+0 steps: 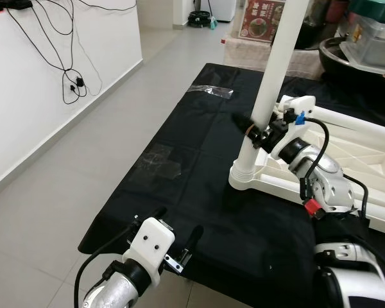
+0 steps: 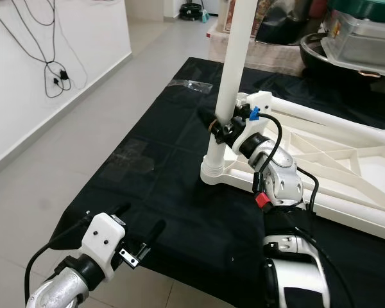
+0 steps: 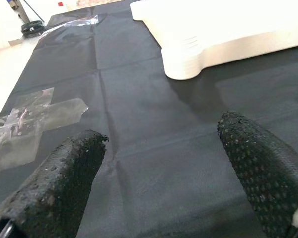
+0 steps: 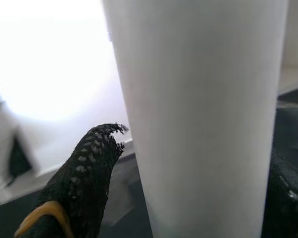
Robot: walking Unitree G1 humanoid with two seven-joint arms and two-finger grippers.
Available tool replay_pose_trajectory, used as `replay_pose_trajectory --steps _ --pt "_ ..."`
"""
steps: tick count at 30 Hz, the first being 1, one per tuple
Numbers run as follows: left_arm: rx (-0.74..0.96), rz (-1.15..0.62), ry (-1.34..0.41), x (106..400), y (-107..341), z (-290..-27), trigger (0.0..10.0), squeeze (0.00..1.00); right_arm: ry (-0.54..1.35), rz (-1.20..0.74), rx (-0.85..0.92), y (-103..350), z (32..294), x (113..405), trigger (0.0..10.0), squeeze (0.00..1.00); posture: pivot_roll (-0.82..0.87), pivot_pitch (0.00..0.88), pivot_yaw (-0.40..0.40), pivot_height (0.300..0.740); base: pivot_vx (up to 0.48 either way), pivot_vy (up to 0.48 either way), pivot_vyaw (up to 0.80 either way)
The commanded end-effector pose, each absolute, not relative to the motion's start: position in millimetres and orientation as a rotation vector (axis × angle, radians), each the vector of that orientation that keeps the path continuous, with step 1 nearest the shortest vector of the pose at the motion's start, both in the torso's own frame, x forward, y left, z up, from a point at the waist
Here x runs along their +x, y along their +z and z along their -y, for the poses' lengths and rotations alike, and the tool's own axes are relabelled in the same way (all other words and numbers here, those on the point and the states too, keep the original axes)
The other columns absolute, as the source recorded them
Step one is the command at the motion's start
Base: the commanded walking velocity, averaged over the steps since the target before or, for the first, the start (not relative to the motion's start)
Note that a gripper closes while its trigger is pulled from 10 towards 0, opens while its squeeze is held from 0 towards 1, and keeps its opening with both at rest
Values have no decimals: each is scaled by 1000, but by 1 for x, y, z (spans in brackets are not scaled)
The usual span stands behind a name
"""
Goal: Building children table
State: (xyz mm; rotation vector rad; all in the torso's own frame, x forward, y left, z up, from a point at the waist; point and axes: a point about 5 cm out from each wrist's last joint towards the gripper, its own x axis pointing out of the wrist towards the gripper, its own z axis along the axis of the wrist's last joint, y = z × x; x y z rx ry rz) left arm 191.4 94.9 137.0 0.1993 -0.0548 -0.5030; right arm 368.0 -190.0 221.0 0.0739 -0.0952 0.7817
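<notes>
Now twist white plastic table leg (image 1: 274,64) square into corner socket (image 1: 245,178), right gripper (image 1: 256,132) open around it; left gripper (image 1: 178,232), spread empty, waits at seven o'clock.

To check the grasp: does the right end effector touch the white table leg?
Not touching. The right wrist view shows the right end effector open around the white table leg.

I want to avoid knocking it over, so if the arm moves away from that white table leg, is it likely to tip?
Probably not at once: the table leg stands upright in a corner socket of the tabletop. It looks stiff and smooth, so the right tool could slip. Being tall, a sideways push may lever it loose.
</notes>
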Motion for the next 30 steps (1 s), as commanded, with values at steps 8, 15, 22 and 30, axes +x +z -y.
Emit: replay_pose_trajectory --steps 8,15,22,30 --pt "202 51 -499 190 135 -94 10000 0 1046 42 58 225 161 379 10000 0 154 72 -59 740 0 0 0" --pt "208 54 -496 191 135 -95 10000 0 869 129 93 233 156 392 0 0 155 64 -60 740 0 0 0" --pt "206 53 -503 191 134 -94 10000 0 521 184 76 222 176 393 0 0 139 57 -44 740 0 0 0" --pt "198 52 -512 191 133 -93 10000 0 -209 90 -25 189 182 361 0 0 132 63 -42 740 0 0 0"
